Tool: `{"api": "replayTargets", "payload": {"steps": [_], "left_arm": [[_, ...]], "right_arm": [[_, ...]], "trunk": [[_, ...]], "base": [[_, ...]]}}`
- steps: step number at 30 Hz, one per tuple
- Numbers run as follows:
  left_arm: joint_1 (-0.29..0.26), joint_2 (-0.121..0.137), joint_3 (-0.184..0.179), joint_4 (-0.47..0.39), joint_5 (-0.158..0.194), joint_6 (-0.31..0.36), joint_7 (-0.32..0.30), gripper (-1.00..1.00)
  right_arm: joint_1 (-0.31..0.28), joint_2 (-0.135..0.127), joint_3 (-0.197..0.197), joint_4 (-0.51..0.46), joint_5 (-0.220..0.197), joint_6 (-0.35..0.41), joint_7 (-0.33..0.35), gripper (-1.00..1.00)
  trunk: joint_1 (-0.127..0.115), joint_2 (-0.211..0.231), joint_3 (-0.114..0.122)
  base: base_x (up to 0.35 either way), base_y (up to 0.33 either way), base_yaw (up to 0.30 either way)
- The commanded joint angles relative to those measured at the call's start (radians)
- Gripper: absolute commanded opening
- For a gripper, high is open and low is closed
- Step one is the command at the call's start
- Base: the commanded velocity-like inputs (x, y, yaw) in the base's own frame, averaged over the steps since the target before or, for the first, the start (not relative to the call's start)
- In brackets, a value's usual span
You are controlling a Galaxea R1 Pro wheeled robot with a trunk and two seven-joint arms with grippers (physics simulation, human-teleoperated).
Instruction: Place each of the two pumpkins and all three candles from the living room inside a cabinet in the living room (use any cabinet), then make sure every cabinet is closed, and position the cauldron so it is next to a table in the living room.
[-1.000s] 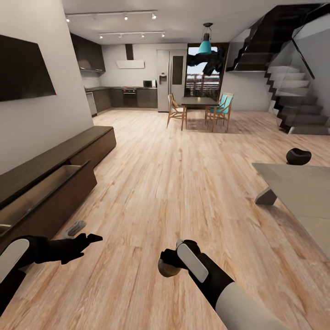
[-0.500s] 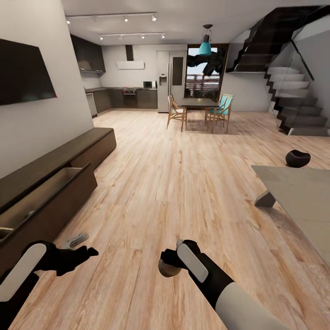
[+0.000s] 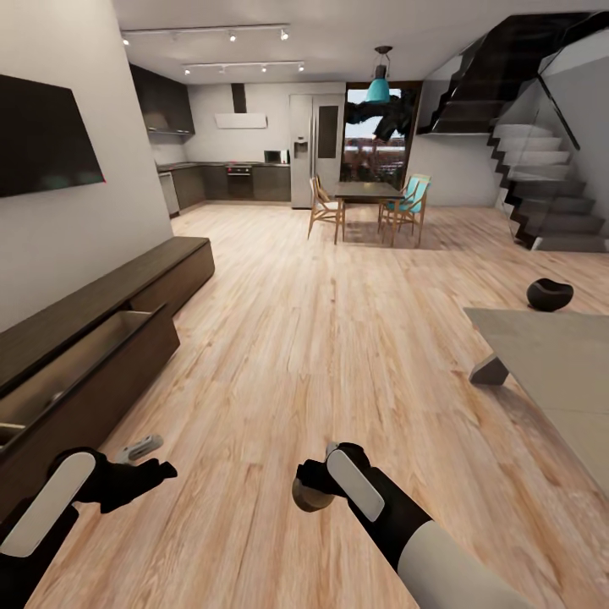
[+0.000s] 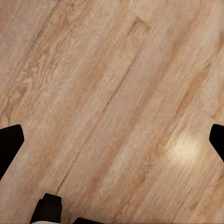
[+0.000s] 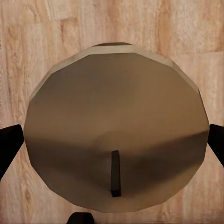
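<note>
- Your right hand [image 3: 315, 491] is clamped on a candle [image 3: 311, 495]; the right wrist view shows the candle's [image 5: 116, 126] round beige end face, with its short dark wick, sitting between the two fingertips.
- The open pull-out compartment [image 3: 80, 359] of the cabinet [image 3: 127, 292] lies ahead and to your left of that candle, so the carry goes across your body and over the compartment's front edge.
- Your left hand [image 3: 150, 470] is spread and empty, hovering over bare floor [image 4: 112, 102] just in front of the cabinet. It is the nearer hand to the compartment and sits close to the candle's likely path.
- The plank floor between cabinet and desk [image 3: 558, 364] is wide and free for swinging the base.
- The cauldron [image 3: 549, 293] stands on the floor just past the desk's far end, well to your right.
</note>
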Motion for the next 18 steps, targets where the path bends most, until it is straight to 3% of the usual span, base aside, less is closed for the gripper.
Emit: {"api": "replayTargets", "payload": {"steps": [1, 18], "left_arm": [[-0.001, 0.001, -0.002, -0.001, 0.009, 0.000, 0.010, 1.00], [-0.001, 0.000, -0.002, -0.005, 0.011, 0.000, 0.010, 1.00]], "right_arm": [[-0.001, 0.000, 0.002, -0.001, -0.008, 0.001, -0.008, -1.00], [-0.001, 0.000, 0.002, -0.001, -0.008, 0.001, -0.008, -1.00]], "trunk": [[0.000, 0.000, -0.001], [0.000, 0.000, -0.001]], "base": [[0.189, 0.000, 0.000], [0.320, -0.019, 0.000]]}}
